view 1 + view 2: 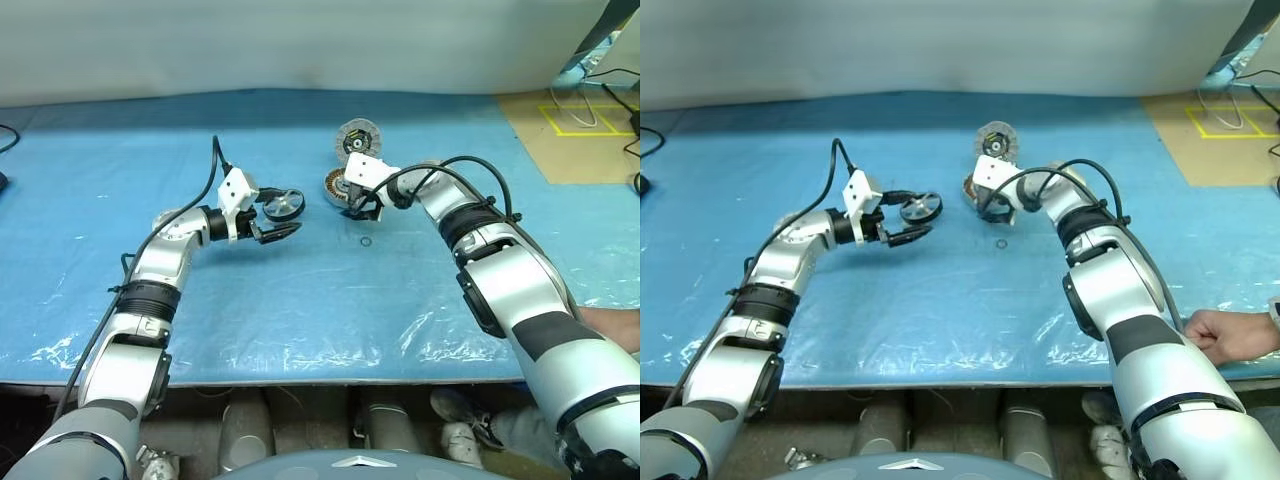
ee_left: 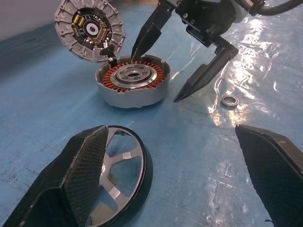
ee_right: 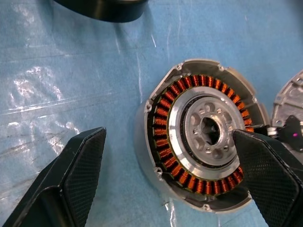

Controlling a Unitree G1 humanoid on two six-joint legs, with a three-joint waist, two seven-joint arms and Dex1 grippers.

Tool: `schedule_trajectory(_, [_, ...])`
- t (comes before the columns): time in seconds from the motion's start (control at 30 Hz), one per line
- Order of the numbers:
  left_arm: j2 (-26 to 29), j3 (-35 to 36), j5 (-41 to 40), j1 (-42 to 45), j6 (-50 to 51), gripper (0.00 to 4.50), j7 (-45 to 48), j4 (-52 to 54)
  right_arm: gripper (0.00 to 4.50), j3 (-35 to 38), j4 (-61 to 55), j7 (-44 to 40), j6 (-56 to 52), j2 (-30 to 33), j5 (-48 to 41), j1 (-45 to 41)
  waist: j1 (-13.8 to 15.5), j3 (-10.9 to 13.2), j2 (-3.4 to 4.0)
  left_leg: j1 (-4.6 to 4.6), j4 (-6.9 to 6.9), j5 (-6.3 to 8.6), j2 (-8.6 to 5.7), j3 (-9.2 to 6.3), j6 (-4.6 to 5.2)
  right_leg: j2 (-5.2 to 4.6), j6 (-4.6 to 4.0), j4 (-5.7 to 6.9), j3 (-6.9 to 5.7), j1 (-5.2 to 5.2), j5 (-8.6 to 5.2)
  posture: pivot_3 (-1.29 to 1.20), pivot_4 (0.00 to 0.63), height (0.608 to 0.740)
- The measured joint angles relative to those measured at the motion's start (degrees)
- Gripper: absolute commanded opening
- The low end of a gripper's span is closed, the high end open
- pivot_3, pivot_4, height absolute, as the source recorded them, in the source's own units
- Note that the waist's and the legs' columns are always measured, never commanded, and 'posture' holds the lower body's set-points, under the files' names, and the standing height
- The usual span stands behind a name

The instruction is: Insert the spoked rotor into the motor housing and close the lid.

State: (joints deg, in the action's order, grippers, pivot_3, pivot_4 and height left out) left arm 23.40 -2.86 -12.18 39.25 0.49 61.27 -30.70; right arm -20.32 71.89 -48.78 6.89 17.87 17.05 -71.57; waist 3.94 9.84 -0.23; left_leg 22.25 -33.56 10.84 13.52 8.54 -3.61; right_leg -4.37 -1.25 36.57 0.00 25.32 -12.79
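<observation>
Closest to me in my left wrist view stand my left fingers [image 2: 90, 161], spread wide, gripping nothing. The spoked rotor [image 2: 124, 175] is tilted up off the blue-covered table [image 1: 300, 300] just inside one of those fingers, partly hidden behind it; whether the finger touches it I cannot tell. From the head views my left gripper [image 1: 284, 217] points level across the table, with the rotor at its tips.

My right gripper [image 1: 362, 203] tilts down over the motor housing [image 3: 201, 149], and my right fingers [image 3: 80, 165] are also wide apart, holding nothing. The housing sits between them, nearer to one finger, whose tip overlaps its edge in my right wrist view; the other finger stands over bare blue sheet. Copper windings ring the housing's inside around a silver centre.

Beyond my right fingers, the lid [image 2: 89, 29] leans tilted against the far side of the housing, its inner face with small parts turned towards my left wrist camera. A small metal ring [image 2: 230, 100] lies on the table just beside my right fingers, apart from the housing.

A person's hand [image 1: 1230, 335] rests on the table's near edge, beside my right arm.
</observation>
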Motion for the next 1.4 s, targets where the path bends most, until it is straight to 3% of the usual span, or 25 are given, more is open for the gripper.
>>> schedule_trajectory(0.4, [-1.5, -1.2, 1.1, 0.0, -0.9, 4.49, -1.0, 0.0, 4.5, -0.1, 3.3, 4.6, -3.3, -4.1, 2.9, -0.4, 0.0, 0.0, 0.02, -0.05, -0.19, 0.09, 0.07, 0.03, -0.15, 0.03, -0.03, 0.15, 0.03, -0.01, -0.02, 0.0, 0.15, 0.74])
schedule_trajectory(0.5, [-1.3, -1.1, 1.1, 0.0, -1.2, 4.5, -1.5, 0.0, 3.88, -0.1, 3.4, 5.7, -3.9, -3.9, 3.5, -0.4, 0.0, 0.0, 0.02, -0.05, -0.19, 0.11, 0.06, 0.03, -0.18, 0.02, -0.03, 0.15, 0.03, -0.02, -0.02, 0.0, 0.15, 0.74])
schedule_trajectory(0.63, [-1.2, -0.6, 1.1, 0.0, -1.3, 4.5, -2.2, -0.2, 2.52, -0.8, 3.0, 5.1, -2.7, -3.2, 4.9, -0.6, 0.2, 0.0, 0.02, -0.05, -0.2, 0.12, 0.04, 0.03, -0.19, -0.01, -0.03, 0.12, 0.01, -0.06, -0.02, 0.0, 0.15, 0.74])
schedule_trajectory(1.03, [-1.4, -0.6, 1.1, 0.1, -2.0, 4.5, -2.2, -0.9, 2.52, -2.5, -0.6, -5.5, 1.8, -1.5, 6.8, -0.6, -0.1, 0.0, 0.02, -0.1, -0.2, 0.11, 0.11, 0.05, -0.17, 0.06, -0.03, 0.14, 0.04, -0.06, -0.02, 0.0, 0.15, 0.74])
schedule_trajectory(1.17, [-1.6, -0.6, 1.1, 0.3, -2.0, 4.5, -2.0, -1.9, 2.52, -0.6, -8.9, -11.4, -2.7, -1.9, 4.1, 3.2, -0.2, 0.0, 0.02, -0.11, -0.17, 0.02, 0.15, 0.05, -0.02, 0.1, -0.03, 0.12, 0.03, -0.06, -0.02, 0.0, 0.15, 0.74])
schedule_trajectory(1.4, [-1.4, -0.6, 1.2, 0.6, -2.7, 4.5, -1.5, -2.8, 2.52, -0.5, -42.1, -15.8, -15.9, 0.4, 1.4, 21.4, 0.2, 0.0, -0.02, -0.53, -0.09, 0.13, 0.13, 0.05, -0.2, 0.1, -0.02, 0.03, 0.04, -0.48, -0.02, 0.0, 0.15, 0.74])
